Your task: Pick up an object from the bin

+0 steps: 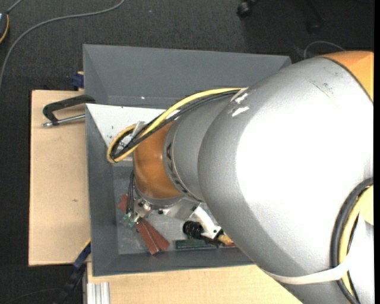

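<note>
Grey metal bin point(101, 196), floor largely covered by the arm point(285, 166). Gripper point(138, 212) low near the floor's front-left corner, mostly hidden under the orange wrist cover point(151, 172); whether apart or together cannot be told. Just beside it, reddish-brown sticks point(152, 239) and a small green piece point(127, 221); further right, a black round item point(191, 228), white piece point(206, 219) and dark green strip point(196, 244), partly cut off by the arm.

Dark carpet floor point(178, 24) beyond the grey bin point(178, 77); a pale cable point(77, 16) curls past its far-left corner; a green board point(196, 244) lies inside its near wall.
</note>
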